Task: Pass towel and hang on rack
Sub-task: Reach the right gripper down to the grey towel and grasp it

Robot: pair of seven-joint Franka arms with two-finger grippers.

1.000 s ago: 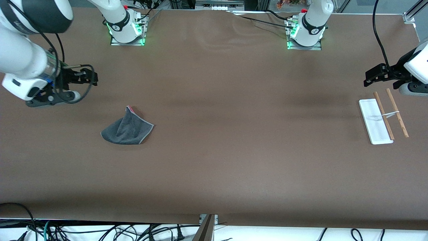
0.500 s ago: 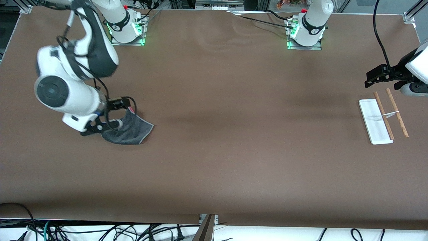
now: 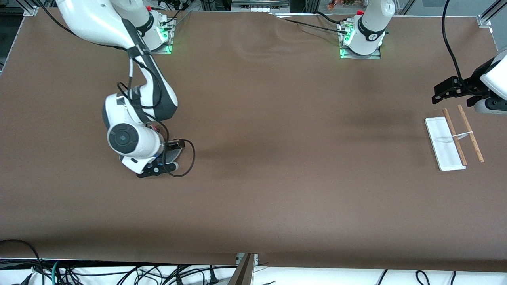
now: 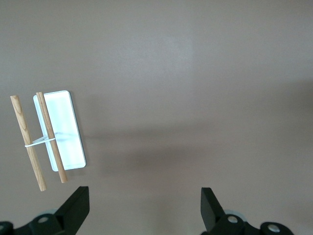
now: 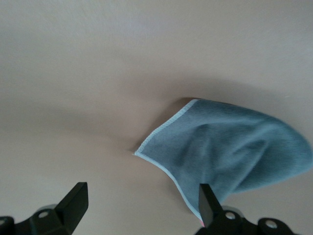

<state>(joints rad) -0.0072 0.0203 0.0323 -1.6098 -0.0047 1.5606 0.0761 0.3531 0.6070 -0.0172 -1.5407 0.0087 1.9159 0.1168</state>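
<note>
The right end effector [image 3: 168, 156] hangs over the towel [image 5: 234, 149] toward the right arm's end of the brown surface [image 3: 277, 178], and in the front view the arm's wrist hides nearly all of the cloth. In the right wrist view the towel lies crumpled on the surface, dark grey with a pale trimmed edge running to a point, and one of the end effector's fingers [image 5: 208, 200] sits over the towel's edge while the other is over bare surface. Its jaws stand wide apart and hold nothing. The left end effector [image 3: 437, 93] waits in the air toward the left arm's end of the surface, just beside the rack [image 3: 451, 138], jaws also spread wide and empty. The rack rests on the surface, its flat white base carrying two thin brown rods joined by a white crosspiece, well apart from the towel.
</note>
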